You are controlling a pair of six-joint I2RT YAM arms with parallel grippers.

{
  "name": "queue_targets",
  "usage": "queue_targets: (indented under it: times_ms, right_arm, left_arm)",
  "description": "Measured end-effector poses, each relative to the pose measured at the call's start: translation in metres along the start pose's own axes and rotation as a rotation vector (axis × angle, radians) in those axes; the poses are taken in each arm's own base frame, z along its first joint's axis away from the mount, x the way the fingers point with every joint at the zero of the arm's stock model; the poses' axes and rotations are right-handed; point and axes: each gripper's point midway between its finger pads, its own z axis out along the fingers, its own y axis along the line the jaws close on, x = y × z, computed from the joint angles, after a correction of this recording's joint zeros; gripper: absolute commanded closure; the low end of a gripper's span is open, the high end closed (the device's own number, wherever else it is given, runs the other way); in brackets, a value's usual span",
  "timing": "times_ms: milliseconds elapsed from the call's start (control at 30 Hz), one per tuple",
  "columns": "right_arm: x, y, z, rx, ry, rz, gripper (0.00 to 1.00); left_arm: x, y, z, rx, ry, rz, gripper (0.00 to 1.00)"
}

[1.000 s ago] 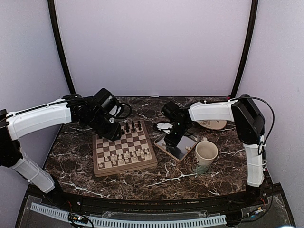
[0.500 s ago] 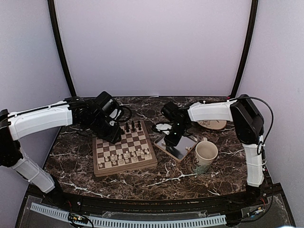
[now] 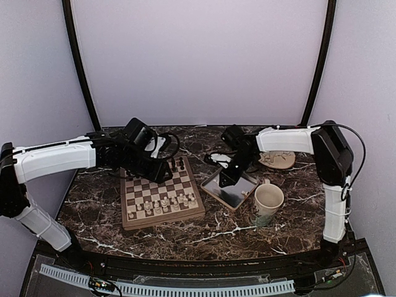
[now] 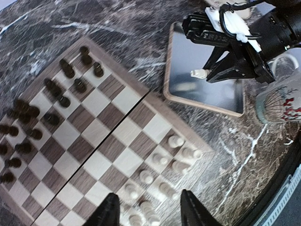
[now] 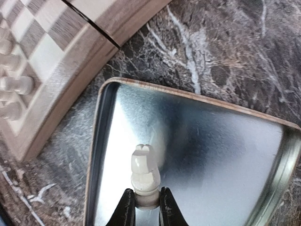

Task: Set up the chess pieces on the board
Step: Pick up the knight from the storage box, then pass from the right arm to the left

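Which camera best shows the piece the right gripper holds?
Right wrist: the cream-white carved chess piece is close, its base pinched in the right gripper above the grey metal tray. Left wrist shows it small; top view cannot resolve it.

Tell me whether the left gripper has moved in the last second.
Yes. The left gripper has shifted right along the far edge of the square wooden chessboard, from over the middle of its far half toward the dark chessmen.
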Motion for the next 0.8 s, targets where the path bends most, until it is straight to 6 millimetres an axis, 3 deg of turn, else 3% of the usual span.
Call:
queue_targets:
  times_ms: [200,300,567,800]
  right_arm:
    - [-0.015,-0.006,-0.064,-0.134,-0.194,0.050,0.92]
    - [-0.015,0.003,-0.082,-0.206,-0.253,0.040,0.91]
    - [-0.012,0.037,-0.092,-0.387,-0.286,0.003,0.90]
    - [-0.011,0.046,-0.096,-0.442,-0.293,0.000,0.89]
  left_arm:
    - [-0.037,-0.037,0.007,0.224,-0.143,-0.037,0.50]
    - [-0.054,-0.055,0.017,0.330,-0.190,-0.074,0.50]
    - [-0.071,-0.082,0.064,0.516,-0.207,-0.208,0.48]
    - [-0.076,-0.096,0.089,0.616,-0.179,-0.296,0.49]
